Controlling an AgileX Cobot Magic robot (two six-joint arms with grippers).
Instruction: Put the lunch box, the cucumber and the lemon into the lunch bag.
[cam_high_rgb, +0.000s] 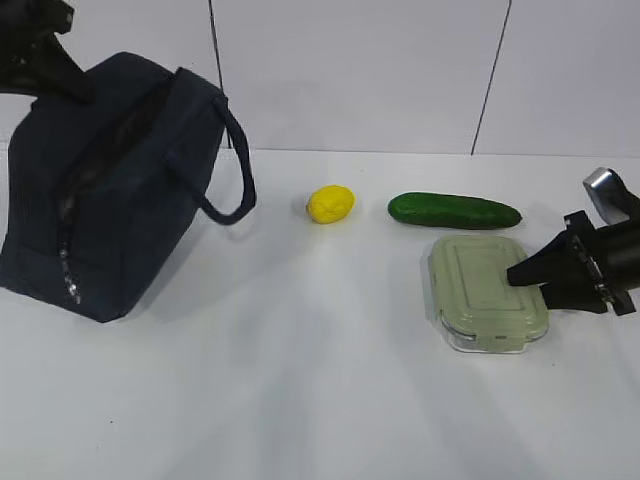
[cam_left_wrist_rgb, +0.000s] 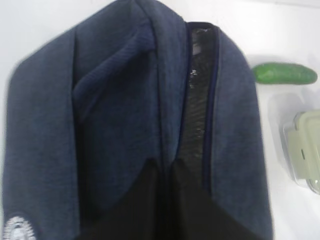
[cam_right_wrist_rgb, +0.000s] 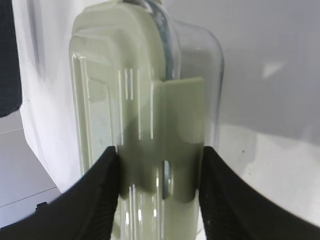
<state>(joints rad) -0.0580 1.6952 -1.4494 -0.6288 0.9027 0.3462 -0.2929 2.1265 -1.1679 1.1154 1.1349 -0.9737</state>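
The navy lunch bag (cam_high_rgb: 110, 190) stands tilted at the left, its top zipper open. My left gripper (cam_high_rgb: 45, 65) is at the bag's upper left corner. In the left wrist view (cam_left_wrist_rgb: 167, 167) its jaws are pinched on a fold of the bag (cam_left_wrist_rgb: 125, 100) beside the zipper opening. The lunch box (cam_high_rgb: 485, 290) with its pale green lid lies at the right. My right gripper (cam_high_rgb: 530, 285) is shut on the box's right end, and in the right wrist view (cam_right_wrist_rgb: 160, 150) its fingers sit either side of the lid clip (cam_right_wrist_rgb: 177, 135). The cucumber (cam_high_rgb: 455, 210) and the lemon (cam_high_rgb: 330, 204) lie on the table behind.
The white table (cam_high_rgb: 300, 380) meets a white panelled wall behind. A bag handle (cam_high_rgb: 235, 170) loops out toward the lemon. The cucumber (cam_left_wrist_rgb: 285, 73) and a corner of the lunch box (cam_left_wrist_rgb: 305, 150) show to the right of the bag in the left wrist view.
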